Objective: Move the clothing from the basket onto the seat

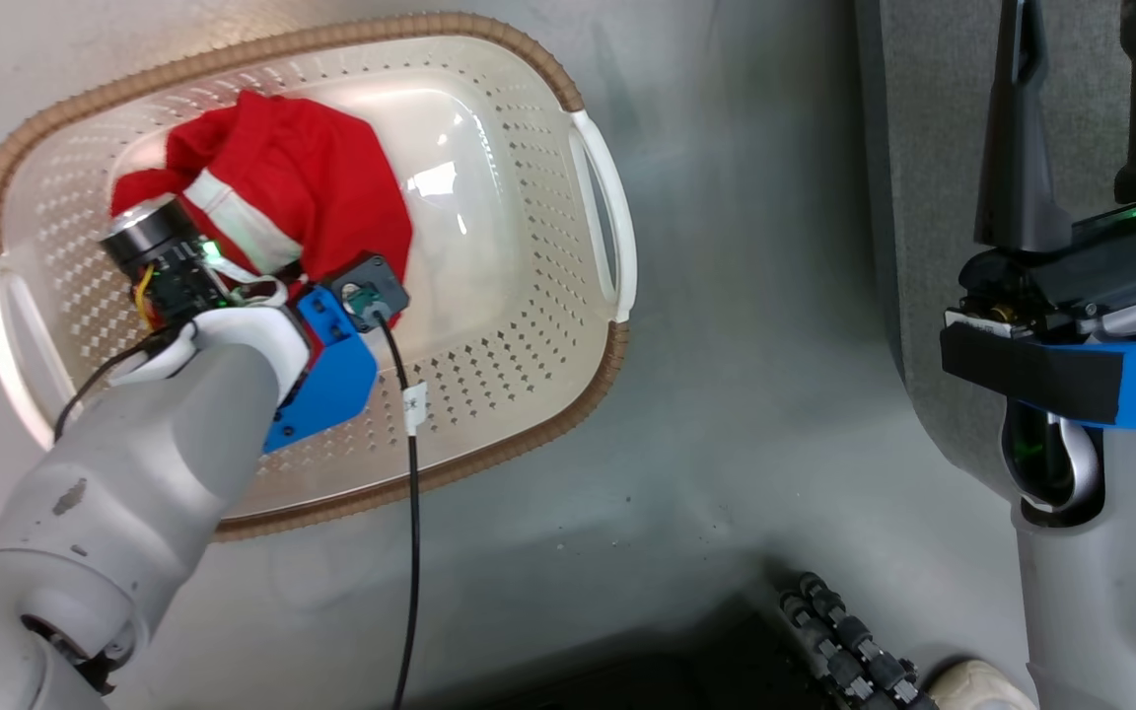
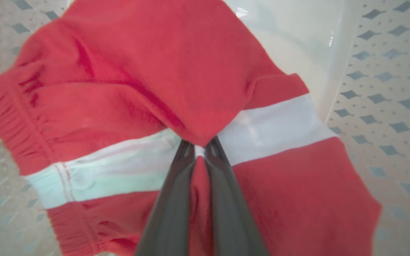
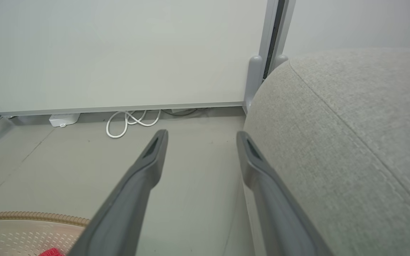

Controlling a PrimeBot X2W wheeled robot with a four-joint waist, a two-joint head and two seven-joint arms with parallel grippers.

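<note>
Head view: left arm (image 1: 134, 473) is reaching into the cream-white perforated plastic basket (image 1: 529, 434) holding the bright red white-striped fabric clothing (image 1: 282, 187). Left wrist view is adding the grip — left gripper (image 2: 199, 147) is pinching a red fold. Right wrist view: right gripper (image 3: 201, 137) is hanging spread wide, empty — beside the grey upholstered seat (image 3: 351, 142).

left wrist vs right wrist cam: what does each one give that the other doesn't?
Left wrist: the left gripper shut on a fold of the clothing at its white stripe. Right wrist: the right gripper open over the floor beside the seat, plus a white cable. Both: the basket and the clothing.
</note>
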